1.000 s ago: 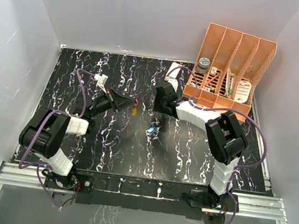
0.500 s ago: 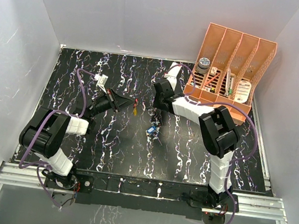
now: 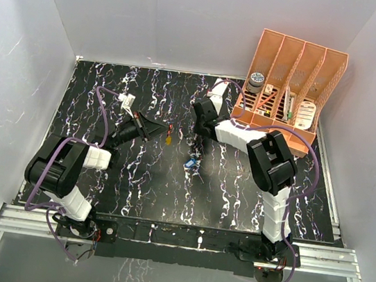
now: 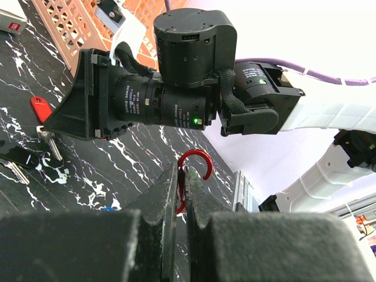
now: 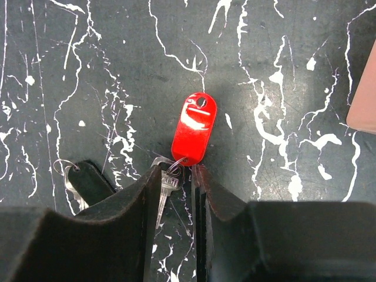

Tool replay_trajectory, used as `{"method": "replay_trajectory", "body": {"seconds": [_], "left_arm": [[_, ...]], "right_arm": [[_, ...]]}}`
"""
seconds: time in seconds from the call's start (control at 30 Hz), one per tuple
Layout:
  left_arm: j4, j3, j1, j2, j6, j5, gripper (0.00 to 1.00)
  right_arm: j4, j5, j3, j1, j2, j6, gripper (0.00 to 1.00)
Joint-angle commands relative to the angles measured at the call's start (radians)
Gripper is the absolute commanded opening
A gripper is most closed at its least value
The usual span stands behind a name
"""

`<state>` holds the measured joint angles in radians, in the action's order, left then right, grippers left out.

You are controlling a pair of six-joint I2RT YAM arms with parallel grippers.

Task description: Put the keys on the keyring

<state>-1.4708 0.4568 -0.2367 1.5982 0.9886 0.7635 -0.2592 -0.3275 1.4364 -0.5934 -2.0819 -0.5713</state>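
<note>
One key, the yellow-headed one, is threaded already. The left hand (image 4: 181, 197) pinches the keyring (image 4: 198, 160), nine o'clock of the right hand (image 5: 176, 194), whose fingers (image 5: 226, 235) straddle the red-headed key (image 5: 194, 126) on the desk (image 5: 305, 53); grip unclear.

**Tight at centre, open near my bases**

My right gripper (image 5: 176, 176) straddles the blade of the red-headed key (image 5: 194, 129). The black-headed key (image 5: 88, 181) lies just beside one finger. My right arm (image 4: 176, 100) blocks the way straight ahead of my left gripper (image 4: 181, 173), which is clamped on the keyring (image 4: 194, 153). The orange rack (image 3: 291, 78) walls the far right. Bare table (image 3: 133, 182) lies toward my bases.
</note>
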Motion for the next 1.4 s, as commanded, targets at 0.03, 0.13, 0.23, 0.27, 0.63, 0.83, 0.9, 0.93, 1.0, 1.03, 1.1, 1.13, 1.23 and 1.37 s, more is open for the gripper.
{"method": "replay_trajectory", "body": {"seconds": [0.03,0.13,0.23,0.27,0.63,0.83,0.9,0.93,1.0,1.03,1.1,1.13,1.23,1.37], "left_arm": [[-0.27,-0.008,0.009,0.001,0.005,0.016,0.0],[-0.273,-0.008,0.009,0.004,0.008,0.016,0.0],[-0.273,-0.008,0.01,0.003,0.008,0.016,0.0],[-0.273,-0.008,0.011,0.003,0.008,0.016,0.0],[-0.268,-0.003,0.01,-0.001,0.011,0.016,0.0],[-0.283,0.001,0.011,0.009,0.022,0.016,0.0],[-0.287,0.004,0.011,0.013,0.023,0.016,0.0],[-0.289,0.006,0.01,0.014,0.024,0.016,0.0],[-0.288,0.012,0.01,0.02,0.025,0.02,0.0],[-0.289,0.018,0.01,0.025,0.027,0.024,0.0],[-0.297,0.027,0.01,0.037,0.032,0.026,0.0],[-0.307,0.028,0.011,0.042,0.036,0.025,0.0],[-0.315,0.037,0.011,0.058,0.041,0.027,0.0],[-0.315,0.054,0.01,0.062,0.042,0.028,0.0]], "right_arm": [[0.035,-0.042,0.046,0.005,-0.011,-0.014,0.24],[0.031,-0.045,0.052,0.005,-0.019,-0.014,0.16],[0.031,-0.048,0.049,0.004,-0.017,-0.015,0.13],[0.031,-0.051,0.047,0.005,-0.016,-0.015,0.11],[0.072,-0.083,-0.012,0.004,0.042,0.058,0.0],[0.138,-0.077,-0.097,0.004,0.132,0.162,0.0],[0.164,-0.063,-0.135,0.006,0.171,0.189,0.0],[0.183,-0.047,-0.156,0.006,0.195,0.208,0.0],[0.219,-0.009,-0.21,0.01,0.24,0.238,0.0],[0.234,0.017,-0.231,0.014,0.263,0.252,0.0],[0.262,0.073,-0.271,0.02,0.307,0.282,0.0],[0.279,0.102,-0.295,0.021,0.328,0.295,0.0],[0.352,0.18,-0.372,0.024,0.408,0.338,0.0],[0.421,0.273,-0.445,0.026,0.475,0.389,0.0]]}}
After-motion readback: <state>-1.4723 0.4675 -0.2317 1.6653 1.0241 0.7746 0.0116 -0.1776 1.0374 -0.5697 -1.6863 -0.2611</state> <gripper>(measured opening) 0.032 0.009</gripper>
